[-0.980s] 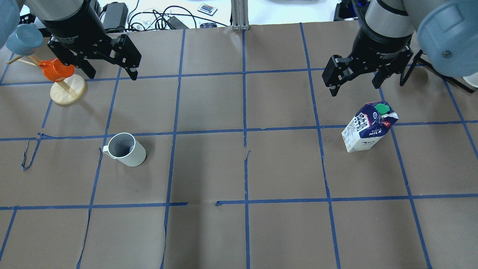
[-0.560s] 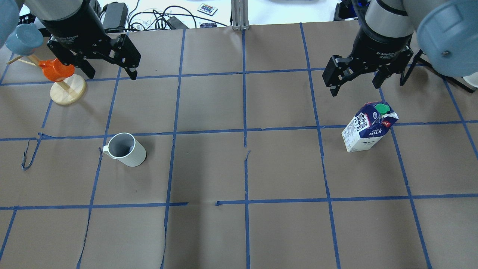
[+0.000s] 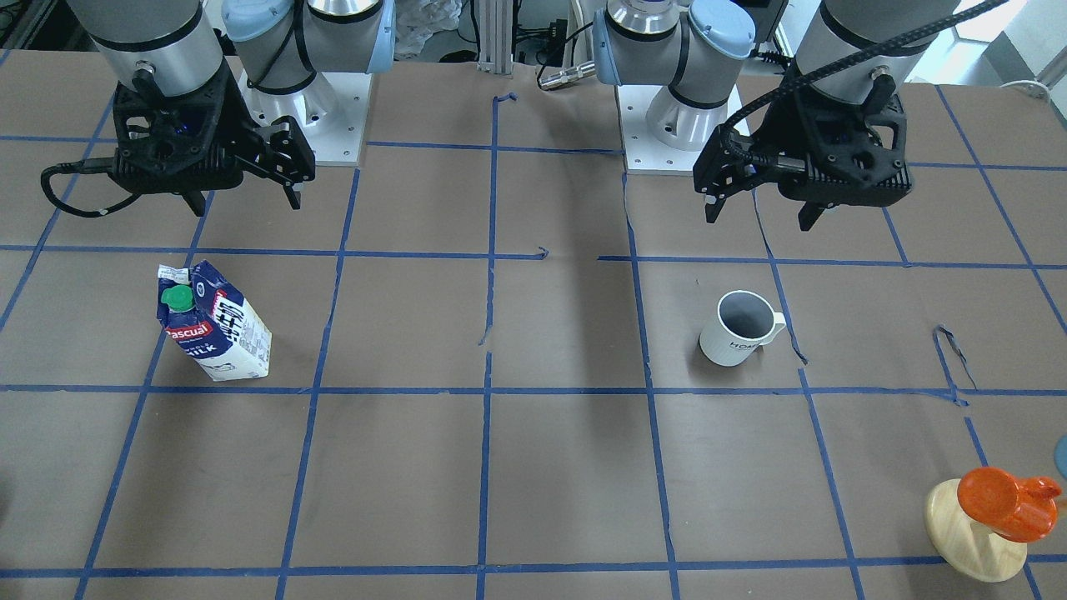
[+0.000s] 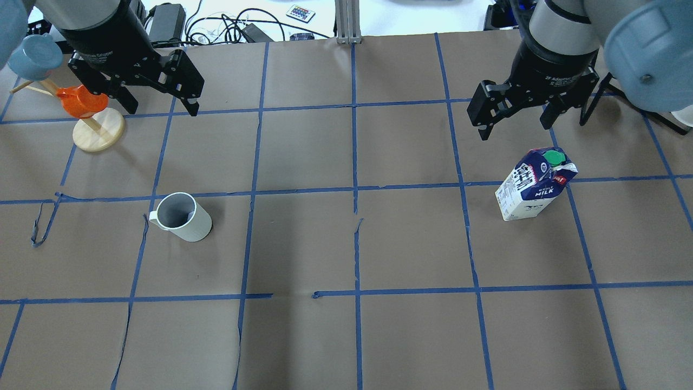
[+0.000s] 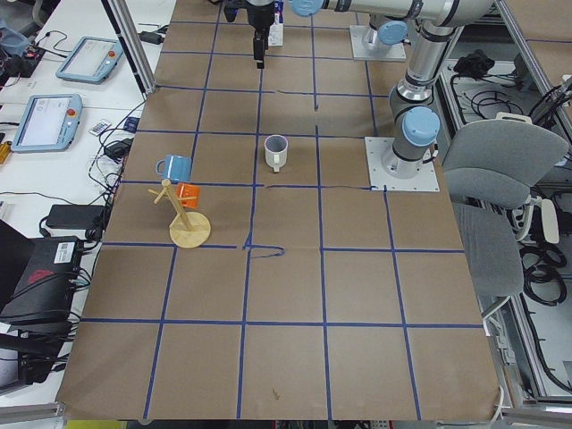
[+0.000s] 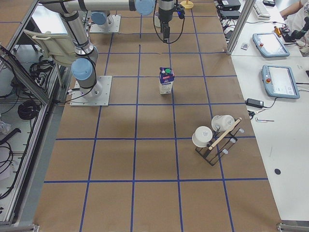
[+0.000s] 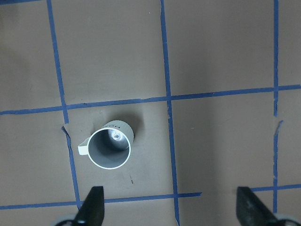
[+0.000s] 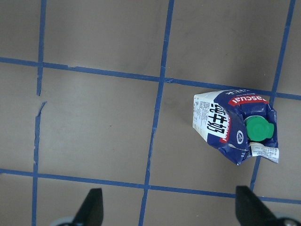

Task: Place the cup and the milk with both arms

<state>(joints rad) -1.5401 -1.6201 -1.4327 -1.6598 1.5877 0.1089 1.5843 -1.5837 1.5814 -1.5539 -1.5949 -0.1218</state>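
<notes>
Cup [image 7: 110, 148] stands on the desk [image 7: 211, 56] below the wide left jaws, off-centre toward one finger; milk [image 8: 235, 127] likewise stands off-centre below the wide right jaws, both ungrasped.

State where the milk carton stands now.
In the overhead view the milk stands upright on the table's right half, just nearer the camera than the open right gripper and far right of the cup.

Two grey-silver arms [image 3: 150, 42] carry light-blue joint caps [image 4: 644, 54], black pincers [image 4: 162, 111] and black cables [image 3: 96, 213].
</notes>
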